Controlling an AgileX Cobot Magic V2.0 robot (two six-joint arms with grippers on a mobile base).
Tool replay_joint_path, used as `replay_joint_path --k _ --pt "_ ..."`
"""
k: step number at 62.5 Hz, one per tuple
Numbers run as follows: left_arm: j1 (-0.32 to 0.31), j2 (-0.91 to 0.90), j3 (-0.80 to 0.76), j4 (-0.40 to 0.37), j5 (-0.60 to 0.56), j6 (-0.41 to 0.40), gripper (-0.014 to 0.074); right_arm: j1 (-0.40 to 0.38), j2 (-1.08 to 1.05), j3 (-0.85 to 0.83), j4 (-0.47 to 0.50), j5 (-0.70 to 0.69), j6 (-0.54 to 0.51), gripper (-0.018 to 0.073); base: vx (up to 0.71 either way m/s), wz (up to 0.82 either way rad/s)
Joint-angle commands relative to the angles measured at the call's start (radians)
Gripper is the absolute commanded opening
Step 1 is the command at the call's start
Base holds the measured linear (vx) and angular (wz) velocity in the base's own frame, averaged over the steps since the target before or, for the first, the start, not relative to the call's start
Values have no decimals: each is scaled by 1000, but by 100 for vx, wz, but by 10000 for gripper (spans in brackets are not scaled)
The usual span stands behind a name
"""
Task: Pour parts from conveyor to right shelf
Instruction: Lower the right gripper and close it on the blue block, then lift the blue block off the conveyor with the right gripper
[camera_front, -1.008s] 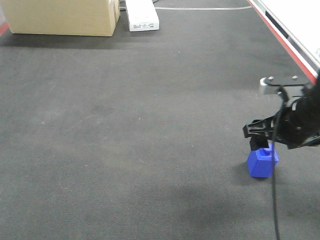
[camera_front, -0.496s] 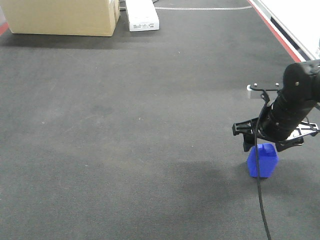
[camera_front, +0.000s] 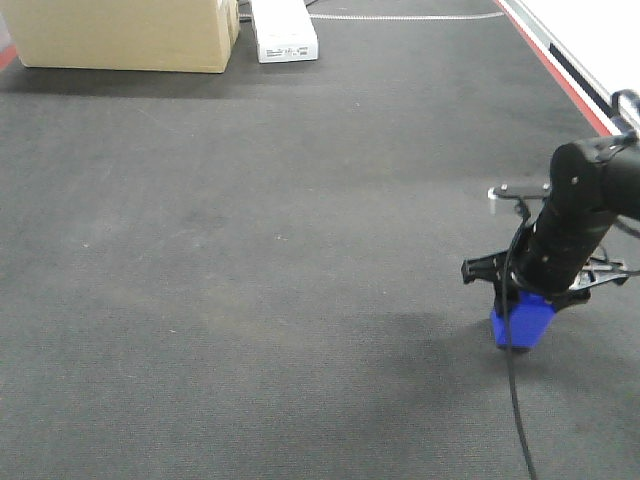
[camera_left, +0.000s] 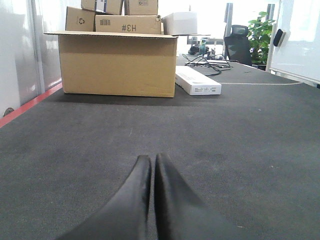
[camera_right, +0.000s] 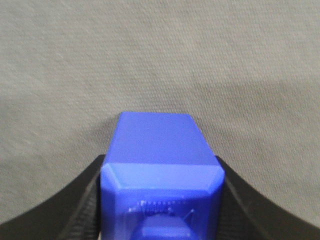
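A bright-blue part (camera_front: 522, 326) is held tilted just off the dark grey conveyor (camera_front: 250, 250) near its right side. My right gripper (camera_front: 524, 304) has come down over it from above. In the right wrist view the part (camera_right: 162, 145) fills the gap and both black fingers (camera_right: 87, 200) press against its sides. My left gripper (camera_left: 152, 159) is shut with nothing in it, its tips well above the conveyor belt (camera_left: 240, 145); it does not show in the front view. The right shelf is out of view.
A large cardboard box (camera_front: 125, 35) and a flat white box (camera_front: 284, 30) sit at the belt's far end. The red belt edge (camera_front: 560, 70) runs along the right. More stacked boxes (camera_left: 127, 22) and a whiteboard (camera_left: 300, 40) lie beyond.
My right gripper turned, moved slightly left and dropped onto the blue part; its fingers now sit against the part's sides instead of hovering above it.
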Motion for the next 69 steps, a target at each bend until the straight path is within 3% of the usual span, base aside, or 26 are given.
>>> replay_joint_path --k 1,13,33,53,69 --pt "2 -14 31 -2 -73 -8 -6 -5 -111 -30 -6 -36 -16 -15 0 0" --pt "2 -14 31 -2 -73 -8 -6 -5 -306 26 -6 -104 -81 -9 0 0" --pt "2 -14 31 -2 -73 -8 -6 -5 -842 397 7 -345 -116 -9 0 0" --pt "2 -14 31 -2 -73 -8 -6 -5 -1438 696 -5 -439 -118 -9 0 0" --pt "2 -14 31 -2 -73 -8 -6 -5 -1707 941 -46 -576 -120 -9 0 0"
